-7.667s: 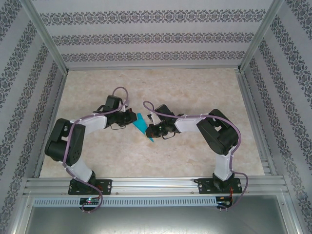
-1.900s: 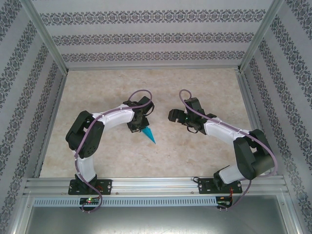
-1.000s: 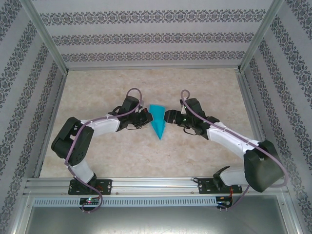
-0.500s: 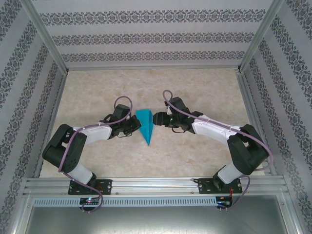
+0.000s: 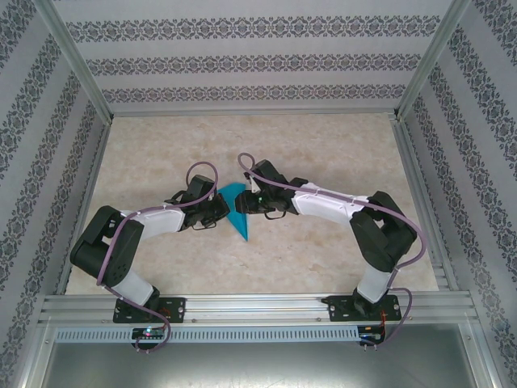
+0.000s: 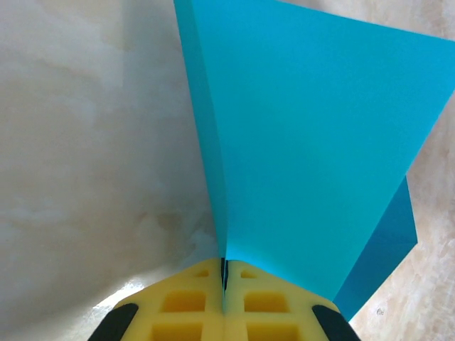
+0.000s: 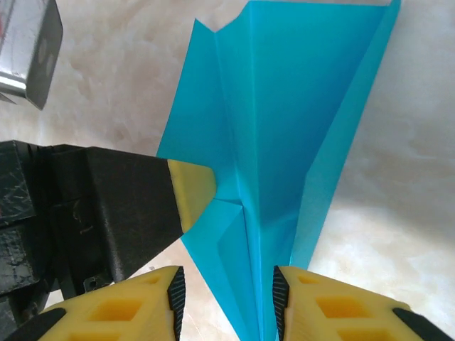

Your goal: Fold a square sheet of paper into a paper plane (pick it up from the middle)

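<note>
Mei: Right arm first: half a second back its wrist sat just beside the paper, and it has since swung in toward the left arm. The right pincer (image 5: 249, 202) now reaches over the paper plane (image 5: 237, 218).

Tom: And the left arm?

Mei: Much where it was. The left pincer (image 6: 224, 277) is pressed together on the plane's folded edge, with the yellow pads meeting on the crease.

Tom: Where is the plane?

Mei: Over the middle of the table (image 5: 323, 145), between the two wrists. It is teal-blue, with its point toward the arm bases, and it stands on edge in the left grip with one wing fanned out. I cannot tell whether it touches the table.

Tom: Is the right one gripping it?

Mei: No. Its fingers are spread, one on each side of the folded layers. In the right wrist view a gap shows beside one finger, while the other lies just beside the paper.
</note>
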Controlling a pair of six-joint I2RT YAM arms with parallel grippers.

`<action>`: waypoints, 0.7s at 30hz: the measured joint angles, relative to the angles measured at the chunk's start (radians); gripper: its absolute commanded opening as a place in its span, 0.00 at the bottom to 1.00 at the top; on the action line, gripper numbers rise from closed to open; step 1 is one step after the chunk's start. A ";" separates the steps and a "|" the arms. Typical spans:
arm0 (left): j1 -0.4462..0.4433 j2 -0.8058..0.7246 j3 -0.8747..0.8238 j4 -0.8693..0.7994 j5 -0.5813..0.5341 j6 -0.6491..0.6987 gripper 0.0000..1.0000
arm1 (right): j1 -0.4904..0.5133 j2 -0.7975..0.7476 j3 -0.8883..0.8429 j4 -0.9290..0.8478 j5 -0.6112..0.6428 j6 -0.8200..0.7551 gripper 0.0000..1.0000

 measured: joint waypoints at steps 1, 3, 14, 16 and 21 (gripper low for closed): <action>0.001 0.000 0.000 0.000 0.000 0.000 0.00 | 0.002 0.009 0.006 -0.006 -0.001 -0.002 0.35; 0.003 0.000 0.000 0.000 0.000 0.000 0.00 | 0.006 0.024 0.019 -0.017 -0.001 -0.005 0.33; 0.003 0.000 0.002 0.000 0.018 0.003 0.00 | 0.021 0.108 0.119 -0.085 0.027 -0.015 0.31; 0.003 0.000 0.002 0.000 0.021 0.003 0.00 | 0.021 0.124 0.129 -0.100 0.029 -0.016 0.31; 0.003 0.000 0.002 0.000 0.023 0.003 0.00 | 0.021 0.139 0.139 -0.138 0.051 -0.020 0.35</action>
